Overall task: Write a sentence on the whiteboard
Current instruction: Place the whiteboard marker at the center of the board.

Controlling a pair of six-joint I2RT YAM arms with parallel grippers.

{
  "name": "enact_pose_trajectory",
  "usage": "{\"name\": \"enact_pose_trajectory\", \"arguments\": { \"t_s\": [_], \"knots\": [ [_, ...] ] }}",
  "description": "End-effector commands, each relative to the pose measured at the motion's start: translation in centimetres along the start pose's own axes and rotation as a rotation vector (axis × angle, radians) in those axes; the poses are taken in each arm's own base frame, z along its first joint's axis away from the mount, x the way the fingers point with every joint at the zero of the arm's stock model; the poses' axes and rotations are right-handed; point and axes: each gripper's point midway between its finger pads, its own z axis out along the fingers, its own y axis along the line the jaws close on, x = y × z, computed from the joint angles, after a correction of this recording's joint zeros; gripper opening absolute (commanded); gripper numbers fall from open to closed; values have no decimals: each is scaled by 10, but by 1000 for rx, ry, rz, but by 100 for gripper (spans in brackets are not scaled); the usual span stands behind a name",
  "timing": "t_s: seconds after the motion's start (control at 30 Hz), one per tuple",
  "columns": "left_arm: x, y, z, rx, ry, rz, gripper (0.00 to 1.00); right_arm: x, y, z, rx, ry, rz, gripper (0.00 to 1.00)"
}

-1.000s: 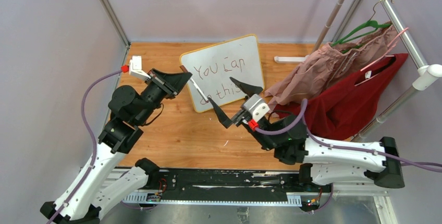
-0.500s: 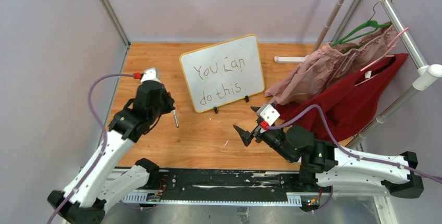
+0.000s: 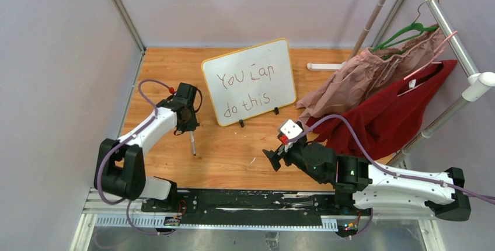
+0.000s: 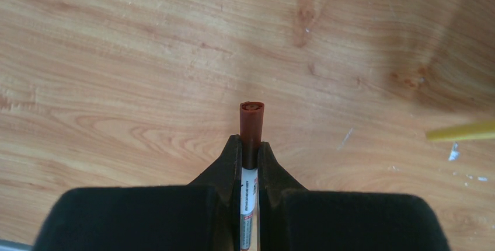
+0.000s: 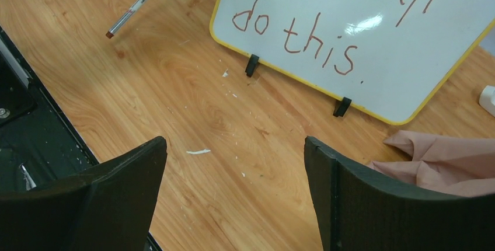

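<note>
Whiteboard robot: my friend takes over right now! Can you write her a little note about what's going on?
Left gripper: shut on the marker, which points down at the table, left of the whiteboard.
Right gripper: open and empty, low in front of the whiteboard.
Whiteboard: standing on its two feet at the back of the table.
Done: the sentence "You can do this" is written in two lines.
Left: probably only putting the marker down.

left pincer [image 4: 250,149] at 9 o'clock, aimed downward, clamped on a marker [image 4: 251,117], right pincer [image 5: 233,146] at 5 o'clock, gaping wide
</note>
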Motion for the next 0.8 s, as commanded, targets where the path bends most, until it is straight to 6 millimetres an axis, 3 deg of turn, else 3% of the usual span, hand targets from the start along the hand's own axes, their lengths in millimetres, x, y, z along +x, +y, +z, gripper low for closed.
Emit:
{"name": "enact_pose_trajectory", "arguments": {
  "t_s": [0.0, 0.17, 0.5, 0.77],
  "knots": [
    [-25, -11, 13, 32, -13, -4, 0, -1, 0, -2, -4, 33, 45, 90],
    [-34, -13, 24, 24, 5, -4, 1, -2, -3, -7, 1, 32, 64, 90],
    [-17, -3, 47, -2, 54, -10, 9, -13, -11, -13, 25, 10, 69, 89],
    [-14, 2, 51, -2, 55, -33, 16, -19, -17, -14, 48, -1, 48, 89]
  ]
}}
